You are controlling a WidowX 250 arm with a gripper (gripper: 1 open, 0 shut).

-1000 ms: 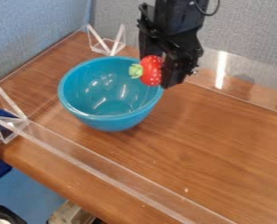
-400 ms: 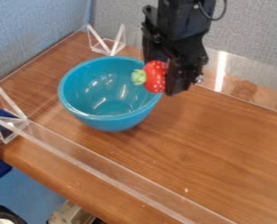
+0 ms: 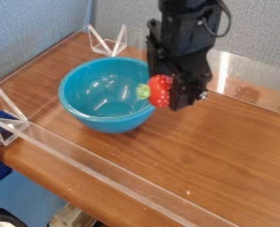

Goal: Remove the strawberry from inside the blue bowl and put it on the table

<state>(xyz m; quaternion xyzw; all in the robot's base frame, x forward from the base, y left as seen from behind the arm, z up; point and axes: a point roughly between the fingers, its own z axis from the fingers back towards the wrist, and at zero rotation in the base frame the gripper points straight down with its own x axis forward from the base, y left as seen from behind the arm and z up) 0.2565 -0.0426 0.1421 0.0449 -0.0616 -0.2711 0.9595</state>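
Lower and nearer than before, one gripper (image 3: 167, 91) clenched on one strawberry (image 3: 160, 90) beside one blue bowl (image 3: 104, 94).

Red strawberry (image 3: 161, 90), green top — turquoise bowl (image 3: 95, 106) — brown wood-grain table (image 3: 213, 160)

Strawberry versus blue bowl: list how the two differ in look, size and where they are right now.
Size: the strawberry is far smaller than the blue bowl.
Colour: the strawberry is red with a green top; the blue bowl is plain glossy turquoise.
Position: the strawberry is held in the gripper, above the table by the bowl's right rim; the blue bowl sits on the table, nothing visible inside.
Shared: both look like smooth plastic.
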